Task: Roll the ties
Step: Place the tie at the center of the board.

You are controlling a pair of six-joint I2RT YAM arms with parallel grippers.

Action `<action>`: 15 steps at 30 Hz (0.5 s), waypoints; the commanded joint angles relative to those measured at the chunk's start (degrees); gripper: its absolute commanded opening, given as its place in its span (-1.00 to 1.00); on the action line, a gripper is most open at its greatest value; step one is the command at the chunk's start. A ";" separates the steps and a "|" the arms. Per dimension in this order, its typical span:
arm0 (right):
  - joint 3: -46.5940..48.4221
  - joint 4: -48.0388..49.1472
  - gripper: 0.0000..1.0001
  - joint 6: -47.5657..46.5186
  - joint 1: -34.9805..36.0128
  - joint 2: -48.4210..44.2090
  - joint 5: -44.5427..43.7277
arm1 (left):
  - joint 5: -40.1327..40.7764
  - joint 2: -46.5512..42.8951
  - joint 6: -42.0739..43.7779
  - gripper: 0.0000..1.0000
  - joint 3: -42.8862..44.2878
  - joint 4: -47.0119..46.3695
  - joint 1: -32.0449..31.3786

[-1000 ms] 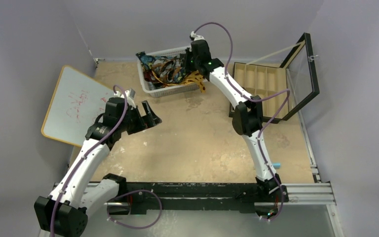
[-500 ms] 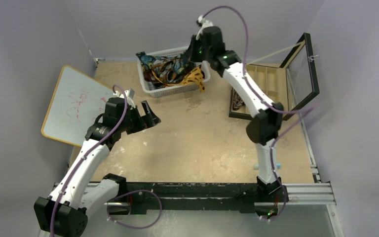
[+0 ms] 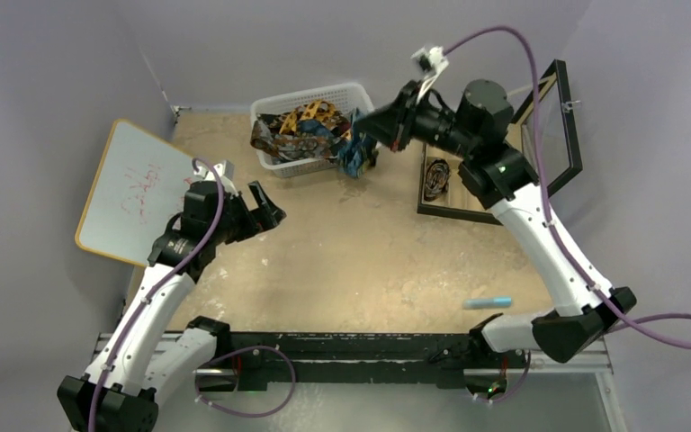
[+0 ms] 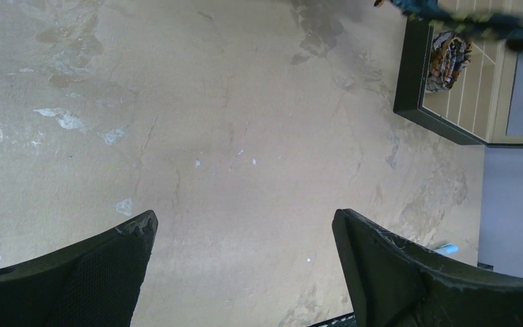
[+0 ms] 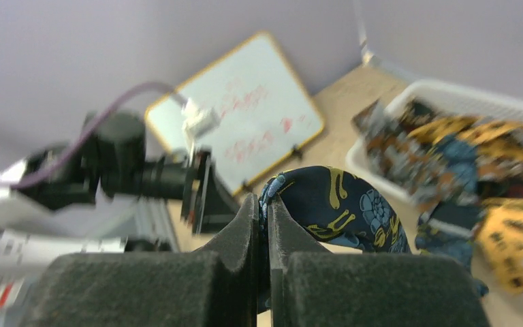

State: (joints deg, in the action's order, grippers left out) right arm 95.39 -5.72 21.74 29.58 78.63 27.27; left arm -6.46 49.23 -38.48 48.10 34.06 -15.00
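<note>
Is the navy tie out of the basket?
At least partly out: right end effector pinches the navy tie beside the basket rim; whether its tail lies inside, cannot tell.

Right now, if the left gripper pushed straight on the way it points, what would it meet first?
Probably the bare table, seen between the open fingers of the left gripper; the black case sits off that line. Depth is unclear.
</note>
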 commanded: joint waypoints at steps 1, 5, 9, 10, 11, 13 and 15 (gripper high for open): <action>-9.92 -1.75 -1.00 -5.37 1.12 -2.32 16.86 | 1.06 -0.22 -1.15 0.98 1.23 -0.53 0.41; -21.87 -5.09 -1.00 -7.92 7.24 -4.03 15.52 | 0.00 0.72 -1.16 0.98 0.80 -1.67 0.41; -27.04 -9.74 -0.85 -10.29 16.23 1.65 9.48 | -2.29 3.19 -1.12 0.98 0.82 -2.83 0.41; -27.59 -10.32 -0.70 -10.65 18.22 3.85 8.03 | -2.78 3.76 -1.27 0.98 0.78 -3.20 0.41; -27.70 -10.60 -0.58 -10.70 19.80 5.80 5.56 | -3.32 4.30 -1.40 0.98 0.77 -3.48 0.41; -26.95 -12.23 -0.11 -10.31 20.90 8.95 -0.81 | -4.31 4.92 -1.58 0.98 0.64 -3.72 0.41; -26.00 -13.56 0.29 -9.00 20.83 9.64 -6.54 | -5.00 5.30 -1.39 0.98 0.48 -3.68 0.41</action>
State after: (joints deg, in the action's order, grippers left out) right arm 67.90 -16.10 12.84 50.59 88.31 31.92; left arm -8.84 54.22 -39.16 48.10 33.04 -15.00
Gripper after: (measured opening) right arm 0.524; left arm 0.991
